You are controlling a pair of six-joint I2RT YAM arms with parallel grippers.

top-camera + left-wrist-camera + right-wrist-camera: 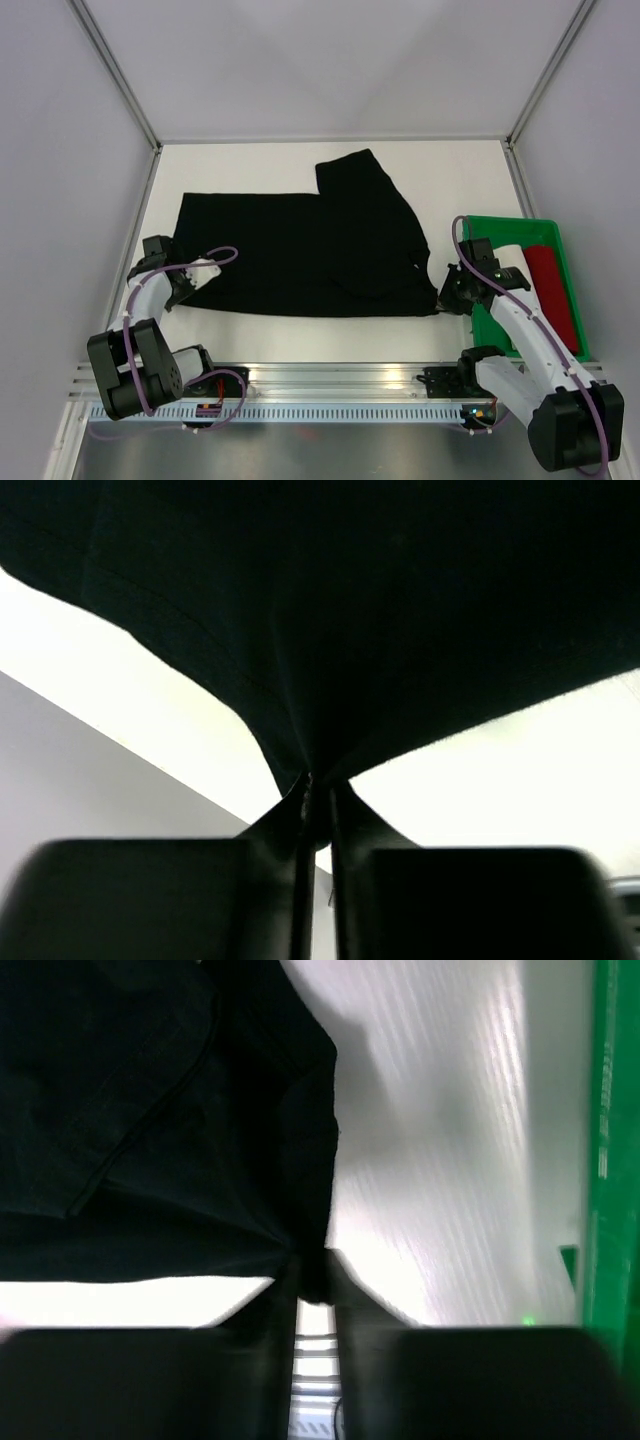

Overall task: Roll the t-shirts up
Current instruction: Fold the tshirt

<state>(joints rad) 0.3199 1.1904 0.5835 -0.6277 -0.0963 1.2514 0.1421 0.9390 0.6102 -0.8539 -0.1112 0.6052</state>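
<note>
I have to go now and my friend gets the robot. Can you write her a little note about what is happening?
Left gripper: shut on the near left edge of the black t-shirt.
Right gripper: shut on its near right corner.
The shirt lies spread on the table, one sleeve folded over.
Red and white rolls sit in the green bin.
Done: two rolls binned. Left: roll the black shirt.

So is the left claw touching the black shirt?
Touching. The left wrist view shows the left claw pinching the black shirt, with cloth bunched between its closed fingers.
</note>
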